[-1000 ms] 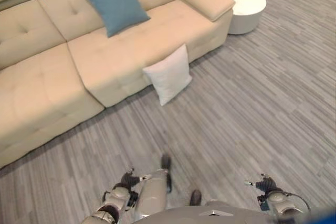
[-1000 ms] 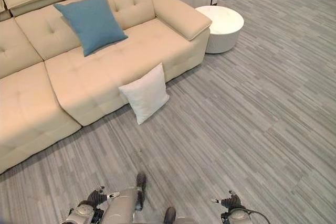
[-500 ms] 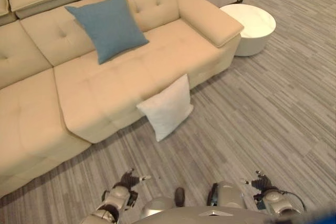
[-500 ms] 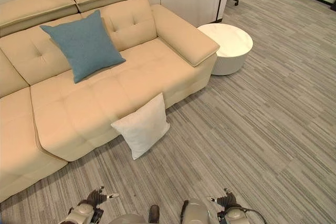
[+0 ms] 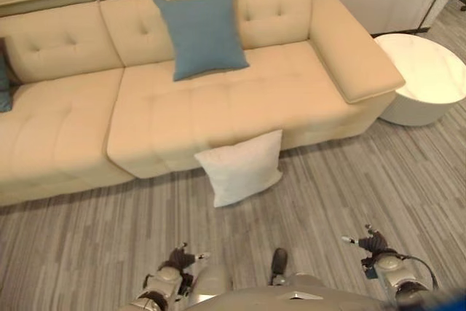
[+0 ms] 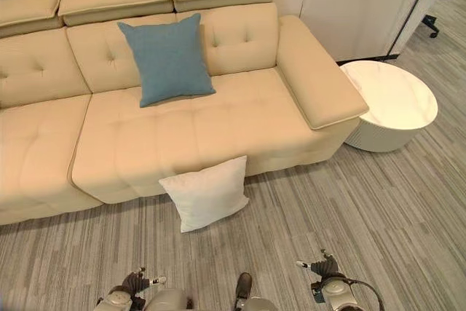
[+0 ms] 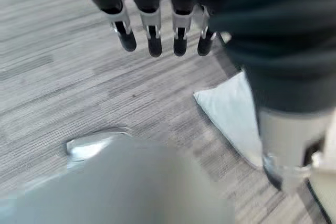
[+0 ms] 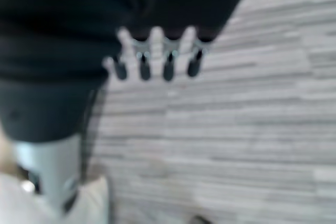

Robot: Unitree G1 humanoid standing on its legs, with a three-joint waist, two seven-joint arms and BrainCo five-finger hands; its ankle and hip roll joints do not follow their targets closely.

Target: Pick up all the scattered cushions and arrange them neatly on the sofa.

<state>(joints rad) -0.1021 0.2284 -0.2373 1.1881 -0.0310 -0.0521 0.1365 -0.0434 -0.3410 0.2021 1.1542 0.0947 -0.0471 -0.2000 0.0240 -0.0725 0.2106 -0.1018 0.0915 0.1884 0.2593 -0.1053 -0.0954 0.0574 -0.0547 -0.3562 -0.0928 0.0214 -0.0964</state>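
Cushions are the story, and the white cushion [image 5: 240, 168] is the one out of place: it stands on the floor [image 5: 87, 238], leaning against the front edge of the sofa [image 5: 306, 100] near the middle of the seat, tipped so one corner points down. That is the piece to collect. Up on the seat, the blue cushion [image 6: 167, 60] is propped upright against the backrest, looking as if it belongs there. At the sofa's far left end a sliver of another dark cushion [image 5: 3, 81] peeks in, too cut off to judge. A round white side table [image 6: 389, 107] sits on the floor just beside the sofa's right armrest. Both hands hang low, well apart from the white cushion: the left hand [image 7: 157, 27] shows relaxed, straight fingers holding nothing, and the right hand [image 8: 155, 59] is the same, fingers loose over bare floor. My read is that the approach comes first, with a reach down to the white cushion to follow.
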